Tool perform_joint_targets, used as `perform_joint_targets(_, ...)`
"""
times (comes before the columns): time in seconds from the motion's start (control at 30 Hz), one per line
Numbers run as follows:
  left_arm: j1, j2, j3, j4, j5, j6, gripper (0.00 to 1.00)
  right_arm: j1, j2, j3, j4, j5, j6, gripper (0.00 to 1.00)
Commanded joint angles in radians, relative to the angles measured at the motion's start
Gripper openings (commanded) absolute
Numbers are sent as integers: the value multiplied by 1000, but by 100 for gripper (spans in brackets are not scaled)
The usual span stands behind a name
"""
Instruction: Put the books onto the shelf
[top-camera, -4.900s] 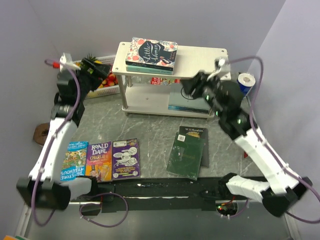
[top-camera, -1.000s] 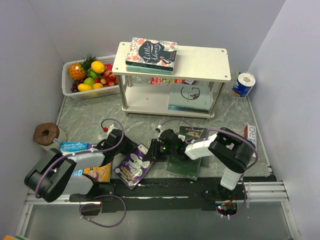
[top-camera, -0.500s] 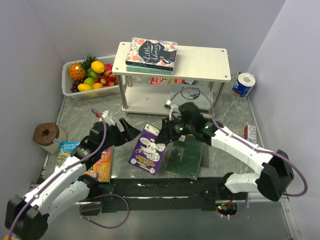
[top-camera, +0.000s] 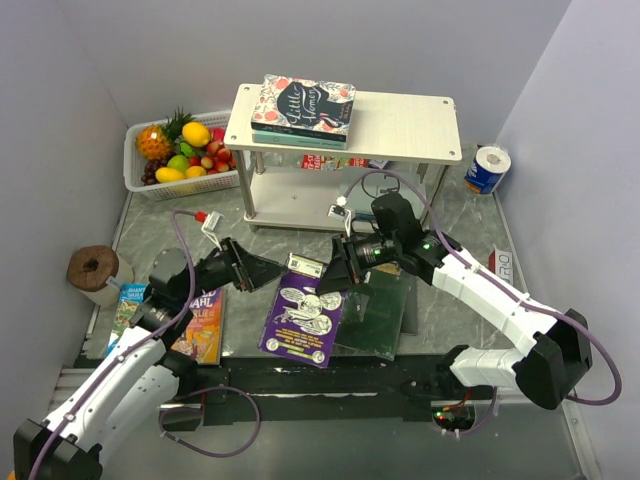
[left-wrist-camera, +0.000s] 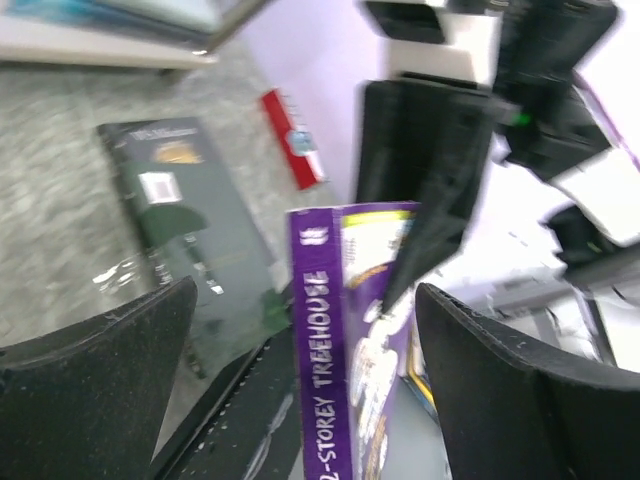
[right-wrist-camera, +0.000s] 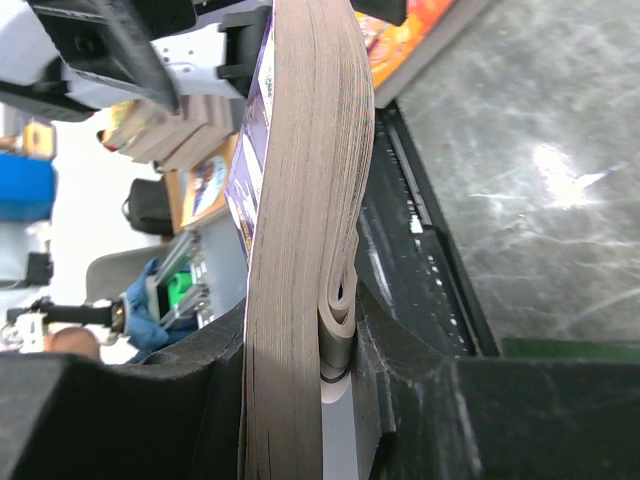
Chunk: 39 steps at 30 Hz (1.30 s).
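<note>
Nearest, well in front of the shelf (top-camera: 400, 115) and left of its span: orange book (top-camera: 203, 320) flat on the table, cover up, blue book (top-camera: 125, 305) just beside it on the left, partly under the left arm. Purple book (top-camera: 305, 320) in front of the shelf's middle, cover up, tilted, far edge raised; cannot tell if the near edge rests on the table. Right gripper (top-camera: 335, 275) clamped on the book's right edge; right wrist view shows the page block (right-wrist-camera: 300, 250) pinched between both fingers. Left gripper (top-camera: 272, 270) just left of the book's far corner, jaws spread wide, nothing in them; in the left wrist view the purple spine (left-wrist-camera: 330, 340) shows between the two fingers, touching neither. Dark green book (top-camera: 385, 305) flat on the table, its left edge under the purple one, in front of the shelf's right half. Narrow red-and-white carton (top-camera: 497, 262) near the table's right edge. Shelf at the back, upright; stack of books (top-camera: 305, 103) with a flowered cover on the left of its top board, more books (top-camera: 335, 162) lying on the lower board. Fruit basket (top-camera: 135, 170) left of the shelf, paper roll (top-camera: 487, 168) right of it
</note>
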Motion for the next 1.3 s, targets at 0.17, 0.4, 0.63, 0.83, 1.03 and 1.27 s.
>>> perform_joint_targets(0.17,15,138,-28,399,408,-159,76,-7,-3,94,36,-136,-7,0)
perform_joint_targets(0.4,-8,189,41,366,553,-125,28,5,32,171,-35,-105,-45,0)
perform_joint_targets(0.63,-14,123,113,237,476,-62,1,37,21,318,-225,261,-90,64)
perform_joint_targets(0.83,-10,26,393,16,72,-58,1,178,-168,506,-344,993,-12,100)
perform_joint_targets(1.03,-11,-49,462,166,-508,-265,1,197,-472,195,115,952,123,100)
perform_joint_targets(1.27,-11,33,446,551,-714,-276,2,197,-470,33,525,796,326,100)
